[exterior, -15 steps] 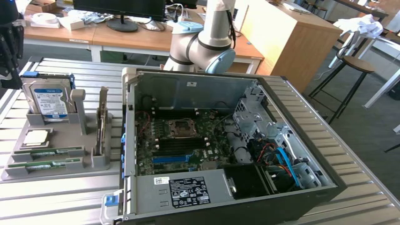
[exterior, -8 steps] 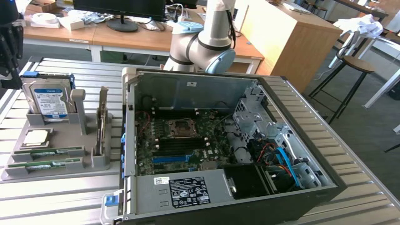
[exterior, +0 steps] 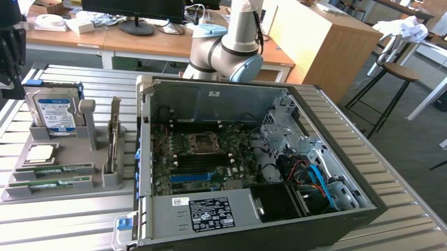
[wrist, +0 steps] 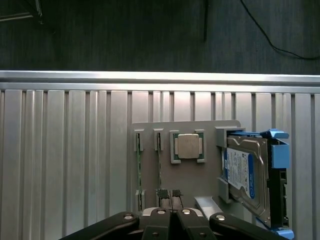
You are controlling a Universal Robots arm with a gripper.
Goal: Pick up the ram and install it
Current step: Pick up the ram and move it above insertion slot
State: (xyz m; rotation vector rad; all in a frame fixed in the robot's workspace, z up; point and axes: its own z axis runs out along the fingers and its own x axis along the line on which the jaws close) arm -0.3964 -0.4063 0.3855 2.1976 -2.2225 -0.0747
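Two abreast on edge in holder (exterior: pixel 64 194) slots, likely to present ram (exterior: pixel 54 170) for a pinch from above, with end effector (wrist: pixel 169 195) closed, empty, poised over them beside open case (exterior: pixel 209 102) on worktop (exterior: pixel 391 172).

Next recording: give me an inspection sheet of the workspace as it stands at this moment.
Surface: ribbed aluminium table carrying a grey holder tray and an open black computer case.
Job's things: two long thin green ram sticks on edge in the tray, neither held.
Clutter: silver hard drive with blue label, square metal processor chip, upright expansion card, all in the tray.
Grippers: black two-finger gripper shut, empty, above the tray near the sticks' ends.
Cables: blue, red and orange leads inside the case; black cable on the floor.
Surroundings: wooden desks, monitor, stool.
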